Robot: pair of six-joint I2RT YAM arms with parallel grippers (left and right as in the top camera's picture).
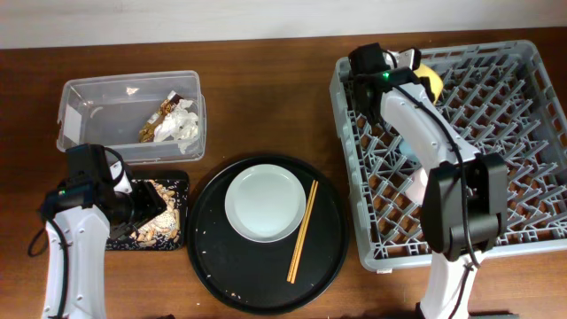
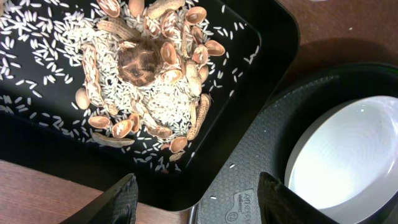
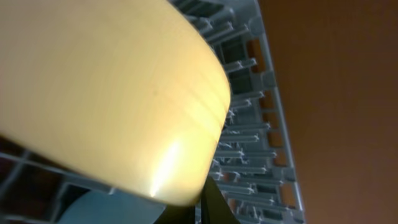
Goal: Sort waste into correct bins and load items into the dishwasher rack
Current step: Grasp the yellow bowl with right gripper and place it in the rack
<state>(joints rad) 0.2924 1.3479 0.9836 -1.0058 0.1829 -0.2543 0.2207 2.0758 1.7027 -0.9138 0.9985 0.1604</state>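
My left gripper [image 1: 149, 200] [image 2: 196, 190] is open and empty, low over the near edge of the shallow black tray [image 1: 180, 181] [image 2: 273, 37]. That tray holds rice, peanut shells and other food scraps [image 1: 159, 223] [image 2: 149, 68]. My right gripper [image 1: 409, 73] [image 3: 208, 196] is shut on the yellow bowl [image 1: 432, 82] [image 3: 106, 81] over the far left corner of the grey dishwasher rack [image 1: 514, 133] [image 3: 249, 124]. A light blue cup [image 1: 409, 146] [image 3: 99, 208] lies in the rack below it. The pale plate [image 1: 264, 202] [image 2: 348, 155] and the chopsticks [image 1: 302, 230] lie on the round black tray [image 1: 213, 257] [image 2: 261, 162].
The clear tub [image 1: 80, 89] at the far left holds white tissue [image 1: 184, 124] and a brown-and-red wrapper [image 1: 162, 113]. The round tray sits between the black tray and the rack. My right arm stretches over the rack's left side.
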